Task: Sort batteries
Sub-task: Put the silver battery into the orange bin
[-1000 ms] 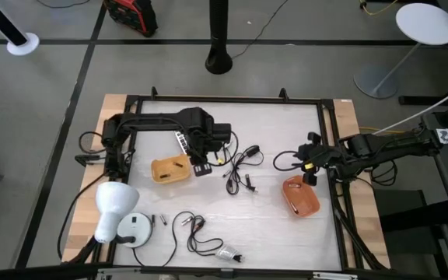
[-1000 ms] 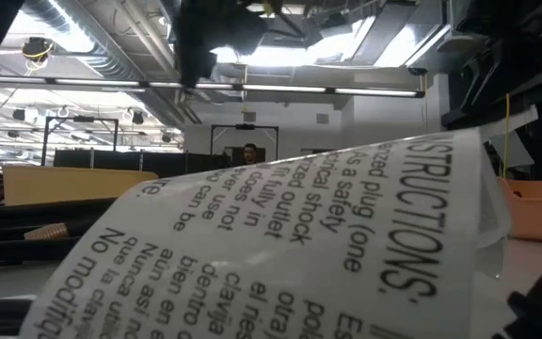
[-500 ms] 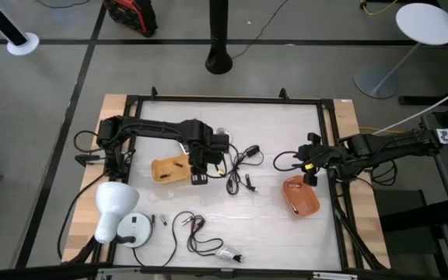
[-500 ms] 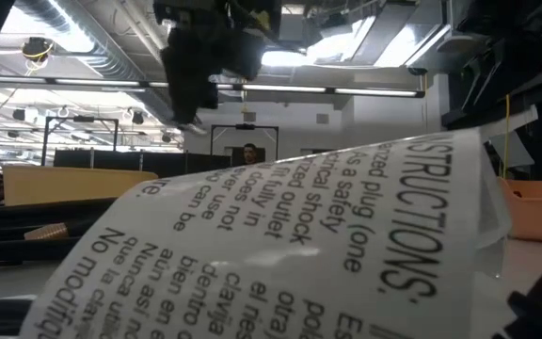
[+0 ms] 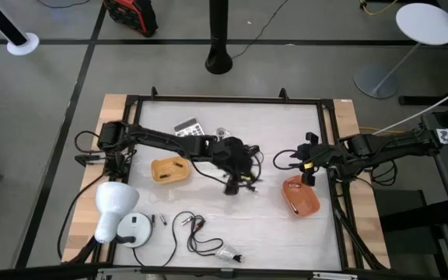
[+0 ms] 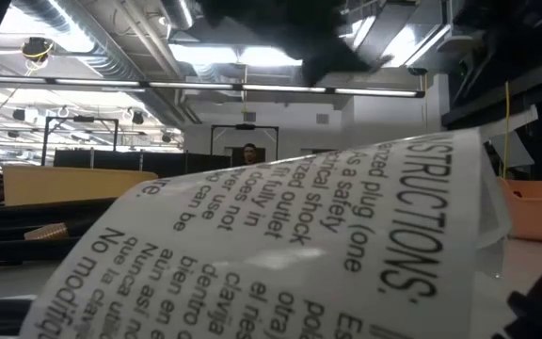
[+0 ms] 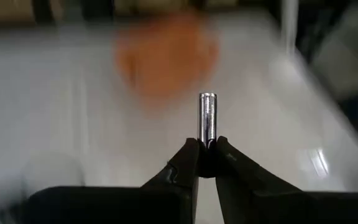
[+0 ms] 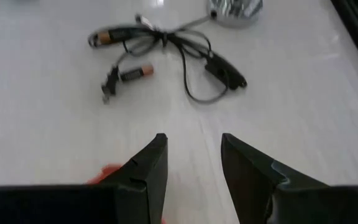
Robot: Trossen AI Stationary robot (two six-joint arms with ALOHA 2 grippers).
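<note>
**Thin grip on a carried battery, mid-bench**

Left claw [image 7: 207, 148]: tips clamped together on the lower end of a small silvery cylindrical battery [image 7: 207, 118], which stands upright out of the pinch. Most of the cell's length is above the tips. In the high view the left claw [image 5: 237, 165] sits over the middle of the white bench [image 5: 286, 233], above a tangle of thin black cable [image 5: 246, 180].

Outward: a blurred orange bin [image 7: 166, 53] lies ahead of the held cell in the left wrist view; likely the rounded orange plastic bin [image 5: 300, 196] near the right arm. A second, yellow-orange rectangular tray [image 5: 170, 169] sits to the left, behind the claw.

Right claw [image 8: 190, 163]: fingers apart, holding nothing, parked by the bench's right edge. Its view shows a dark battery with a copper end [image 8: 136, 73] lying among the cable, and another [image 8: 109, 37] further off.

Risks, as judged:
- The hold is on the cell's end only; a quick swing or stop could pivot or shake it loose.
- A drop here would land among the cable, awkward to re-grasp.
- Low travel could snag the cable and drag the loose cells.
- Release off-centre over the orange bin could bounce the cell off its rim.
</note>
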